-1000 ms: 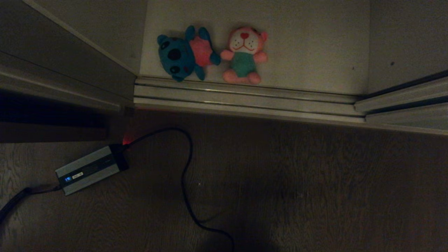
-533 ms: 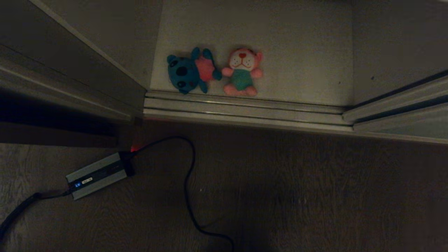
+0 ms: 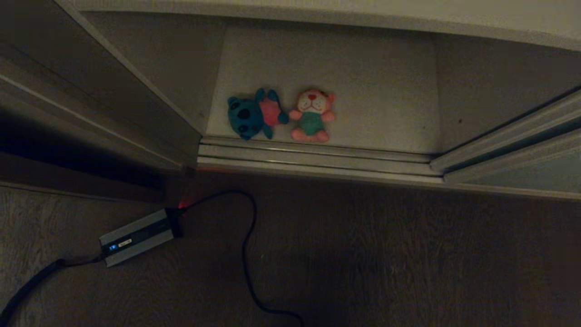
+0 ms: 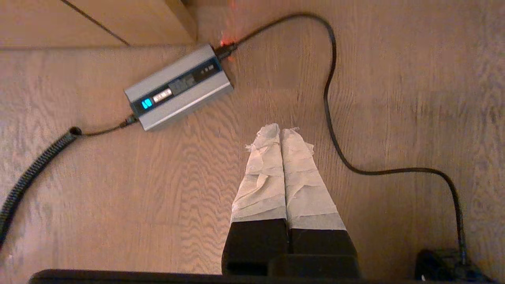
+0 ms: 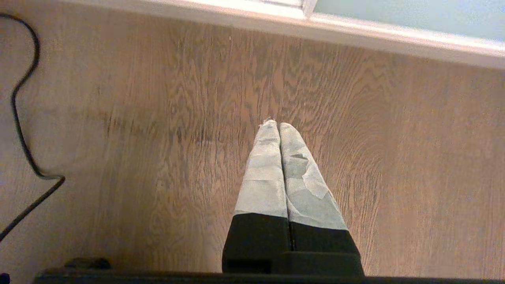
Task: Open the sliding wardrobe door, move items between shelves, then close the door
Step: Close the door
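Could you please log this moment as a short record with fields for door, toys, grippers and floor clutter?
door: sliding wardrobe door pushed right, opening clear
toys: blue plush toy and pink plush toy side by side on bottom shelf, near its front edge
left gripper: shut, empty, above floor
right gripper: shut, empty, above floor
floor clutter: power adapter, black cable

Each end effector (image 4: 280, 132) has black fingers wrapped in pale tape.

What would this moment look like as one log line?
door: open | blue toy, pink toy: side by side, bottom shelf | left gripper, right gripper: shut, empty, over floor
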Available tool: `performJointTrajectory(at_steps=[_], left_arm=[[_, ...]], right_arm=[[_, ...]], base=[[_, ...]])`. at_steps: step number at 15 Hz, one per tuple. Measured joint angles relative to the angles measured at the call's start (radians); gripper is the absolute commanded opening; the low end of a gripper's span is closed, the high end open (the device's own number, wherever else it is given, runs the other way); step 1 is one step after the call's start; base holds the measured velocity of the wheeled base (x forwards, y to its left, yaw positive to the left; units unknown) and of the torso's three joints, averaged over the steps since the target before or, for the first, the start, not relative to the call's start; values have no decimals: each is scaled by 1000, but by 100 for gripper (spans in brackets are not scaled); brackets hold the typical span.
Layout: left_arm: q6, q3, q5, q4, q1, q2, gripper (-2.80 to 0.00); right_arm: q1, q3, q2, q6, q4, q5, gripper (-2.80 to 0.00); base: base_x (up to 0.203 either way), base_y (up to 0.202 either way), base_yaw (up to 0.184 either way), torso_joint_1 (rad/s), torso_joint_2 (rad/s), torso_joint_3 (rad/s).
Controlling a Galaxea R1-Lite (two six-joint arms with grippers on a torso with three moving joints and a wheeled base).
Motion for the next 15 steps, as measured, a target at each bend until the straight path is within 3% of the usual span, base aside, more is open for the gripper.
performJointTrajectory(at_steps=[15], left_arm=[[-1, 0, 0, -2, -1, 0, -280]], right_arm=[[0, 0, 0, 0, 0, 0, -280]], base=[[0, 0, 0, 1, 0, 201]])
